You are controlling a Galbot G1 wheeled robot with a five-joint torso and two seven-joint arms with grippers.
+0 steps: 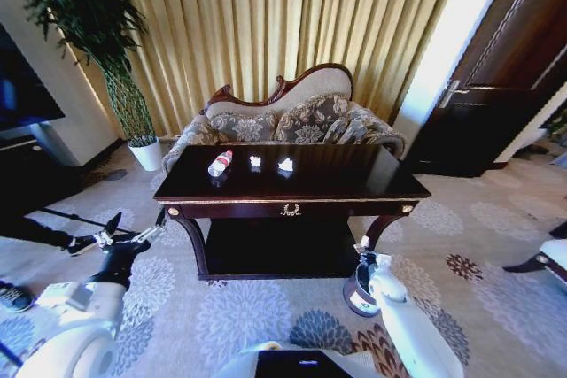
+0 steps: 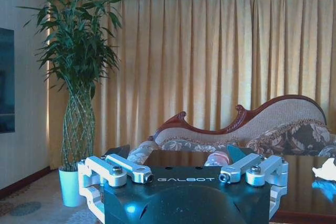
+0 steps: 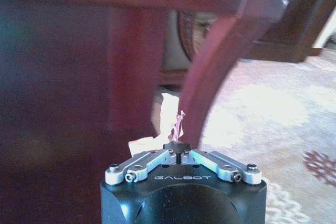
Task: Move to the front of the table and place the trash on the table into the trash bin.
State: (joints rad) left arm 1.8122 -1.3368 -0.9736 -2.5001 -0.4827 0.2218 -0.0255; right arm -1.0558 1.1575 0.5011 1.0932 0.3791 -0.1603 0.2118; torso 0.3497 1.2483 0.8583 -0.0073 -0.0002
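Directly below right end effector (image 1: pixel 361 245): trash bin (image 1: pixel 358 298)

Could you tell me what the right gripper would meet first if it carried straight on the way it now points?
Most likely the curved front leg of the table. In the right wrist view the right gripper is shut and aimed at that leg, low beside the trash bin. Depth is unclear.

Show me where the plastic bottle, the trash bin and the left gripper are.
plastic bottle (image 1: pixel 220 163): head view, on its label.
trash bin (image 1: pixel 355 298): head view, on its side by the rim.
left gripper (image 1: pixel 135 231): head view, between its open fingertips.
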